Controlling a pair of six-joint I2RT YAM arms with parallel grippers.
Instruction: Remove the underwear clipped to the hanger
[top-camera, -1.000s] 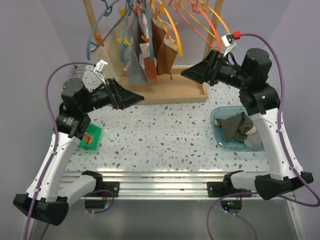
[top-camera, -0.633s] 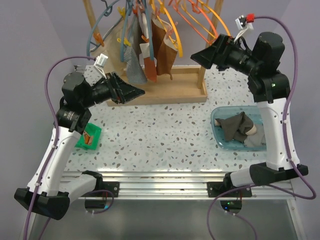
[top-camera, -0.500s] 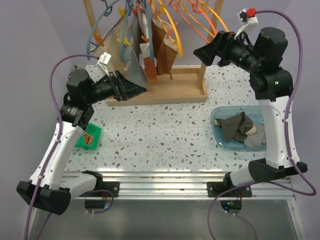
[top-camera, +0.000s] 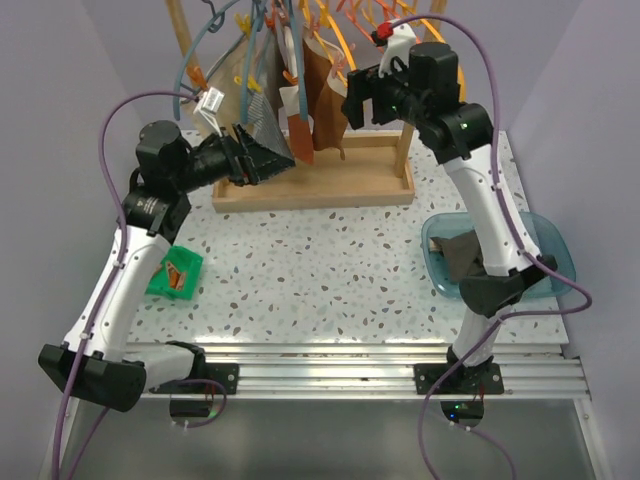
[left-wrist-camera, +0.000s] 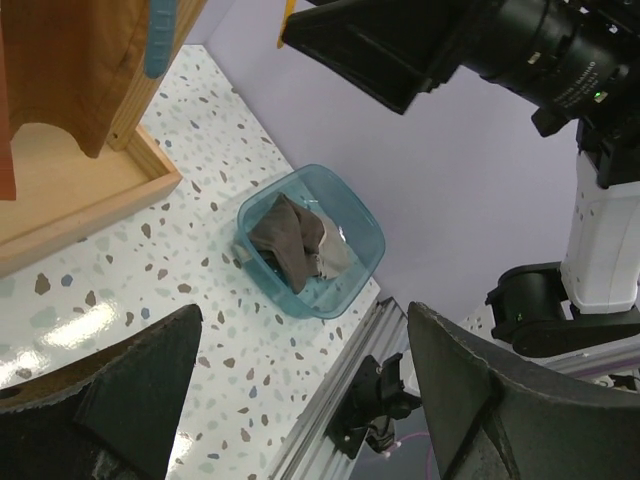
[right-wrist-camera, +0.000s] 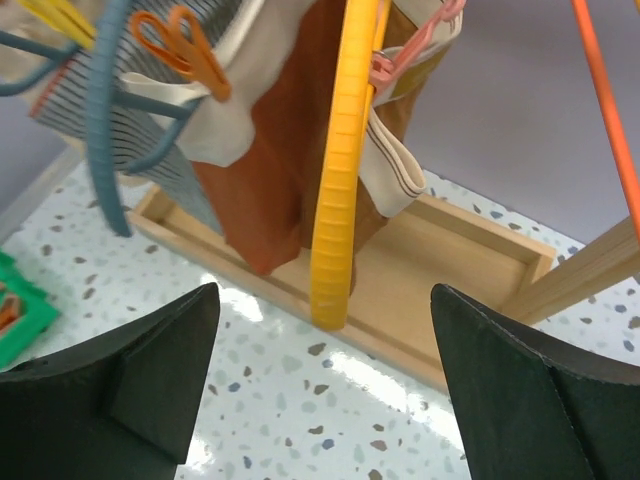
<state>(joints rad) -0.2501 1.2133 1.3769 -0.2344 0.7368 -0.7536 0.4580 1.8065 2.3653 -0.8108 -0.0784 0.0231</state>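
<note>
Jaws: left jaws and right jaws both apart, empty. Right arm (top-camera: 470, 150) newly swung in to the wooden rack (right-wrist-camera: 480, 250); yellow hanger (right-wrist-camera: 335, 200) dead ahead of right jaws; rust-brown underwear (right-wrist-camera: 275, 150) clipped there, unclipping not yet begun

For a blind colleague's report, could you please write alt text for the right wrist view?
The right gripper, jaws open, faces the yellow hanger, which hangs just in front of the rust-brown underwear. Below them, a wooden tray stands on the speckled table.
</note>
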